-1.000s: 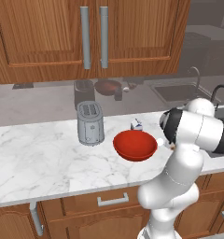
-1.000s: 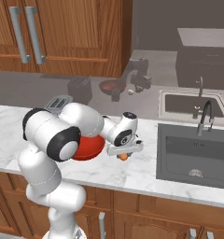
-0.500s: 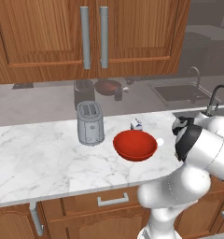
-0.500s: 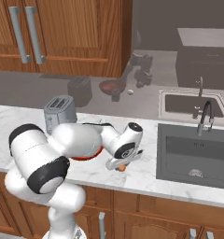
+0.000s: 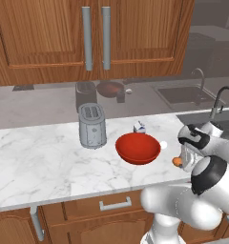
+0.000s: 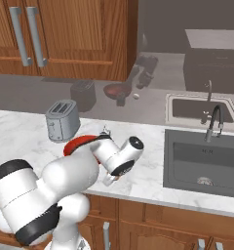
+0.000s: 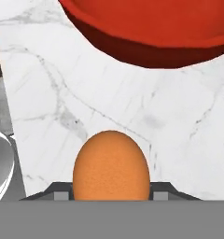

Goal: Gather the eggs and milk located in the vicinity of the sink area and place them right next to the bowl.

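step: carrying the orange-brown egg (image 7: 110,165) to the bowl (image 5: 138,148), drop-off phase by my read
gripper: gripper (image 5: 182,162) clamped on the orange-brown egg, egg sits between the jaws above the marble counter (image 5: 45,162)
egg position: right of the bowl near the counter's front edge, looks off the surface, bowl rim close ahead in hand view
other items: milk (image 5: 139,127) just behind the bowl; white egg (image 5: 163,144) beside the bowl's right rim
next move: lower until the egg meets the counter, part the jaws gently so it doesn't roll, keep clear of the white egg
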Available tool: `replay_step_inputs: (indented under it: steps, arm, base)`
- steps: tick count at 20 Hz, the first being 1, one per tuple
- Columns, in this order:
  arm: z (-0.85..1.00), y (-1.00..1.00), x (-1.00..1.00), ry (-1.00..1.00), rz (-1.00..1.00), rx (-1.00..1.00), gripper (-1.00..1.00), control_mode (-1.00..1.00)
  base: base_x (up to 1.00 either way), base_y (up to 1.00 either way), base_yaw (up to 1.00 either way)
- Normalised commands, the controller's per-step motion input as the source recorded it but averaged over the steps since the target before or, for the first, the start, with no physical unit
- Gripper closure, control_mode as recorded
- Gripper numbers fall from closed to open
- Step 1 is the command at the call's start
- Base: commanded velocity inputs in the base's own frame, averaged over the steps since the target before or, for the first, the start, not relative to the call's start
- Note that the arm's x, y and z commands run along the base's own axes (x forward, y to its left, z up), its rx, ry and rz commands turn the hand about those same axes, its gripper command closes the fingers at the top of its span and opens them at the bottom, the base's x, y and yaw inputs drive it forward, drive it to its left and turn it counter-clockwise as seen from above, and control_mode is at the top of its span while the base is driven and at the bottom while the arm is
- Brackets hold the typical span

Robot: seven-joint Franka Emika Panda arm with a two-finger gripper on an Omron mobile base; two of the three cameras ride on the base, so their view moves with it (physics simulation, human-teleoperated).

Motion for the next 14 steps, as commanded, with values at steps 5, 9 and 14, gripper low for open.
replay_step_inputs:
  steps: [5, 9, 14]
  arm:
    - [0.15, 0.04, 0.16, -0.06, 0.26, 0.31, 1.0, -1.0]
    - [0.02, -0.29, 0.42, 0.02, 0.0, 0.21, 1.0, -1.0]
    - [0.1, -0.1, 0.39, 0.08, 0.0, 0.15, 1.0, -1.0]
  base:
    - [0.0, 0.0, 0.0]
    - [0.0, 0.0, 0.0]
    - [0.0, 0.0, 0.0]
